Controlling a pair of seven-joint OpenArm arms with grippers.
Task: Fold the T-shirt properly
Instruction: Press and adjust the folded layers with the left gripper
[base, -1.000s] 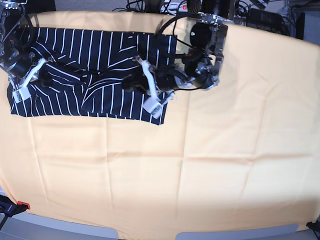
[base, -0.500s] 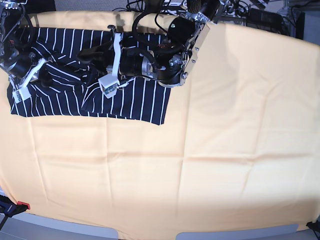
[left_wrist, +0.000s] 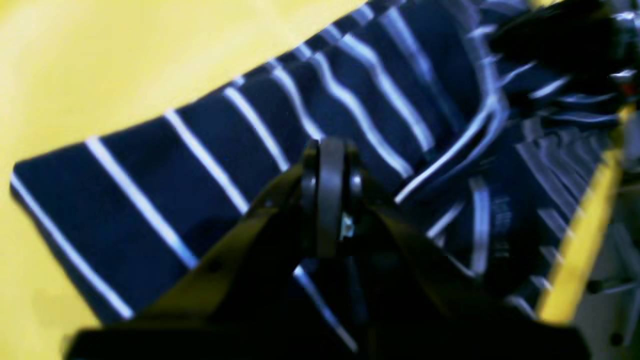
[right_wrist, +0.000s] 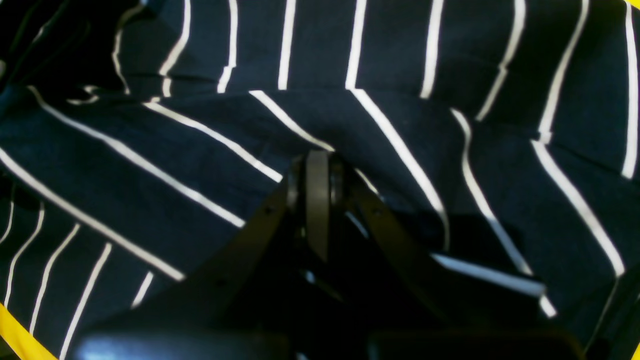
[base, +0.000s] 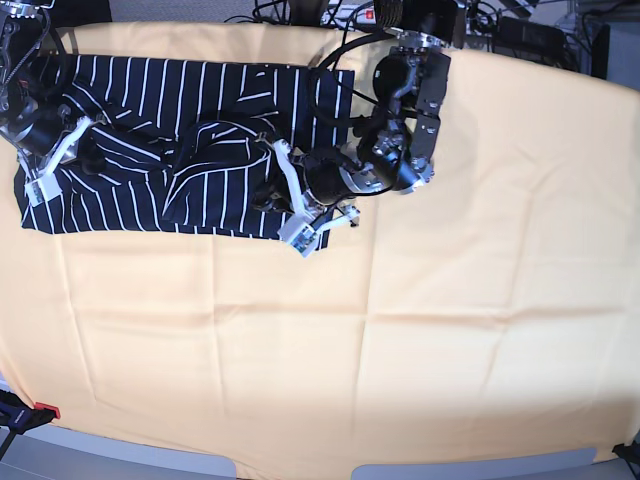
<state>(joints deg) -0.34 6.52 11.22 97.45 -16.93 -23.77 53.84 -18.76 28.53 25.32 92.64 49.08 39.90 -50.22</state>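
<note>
Risk: both tools pinched fully together, no clear fabric between jaws. T-shirt (base: 150, 150) lies bunched at far-left of orange-covered counter (base: 400, 350). Left tool (left_wrist: 327, 200) over its right end, right tool (right_wrist: 317, 200) over left. Dragging may deepen centre wrinkles (base: 215, 150).

Base camera sat high above the worktop's (base: 450, 300) near edge, looking down toward its far edge, and took in the whole surface. Each wrist camera looked along its own gripper, left gripper (left_wrist: 330, 200) and right gripper (right_wrist: 317, 200), very close to the T-shirt (base: 200, 130). All three views shared that striped fabric.
</note>
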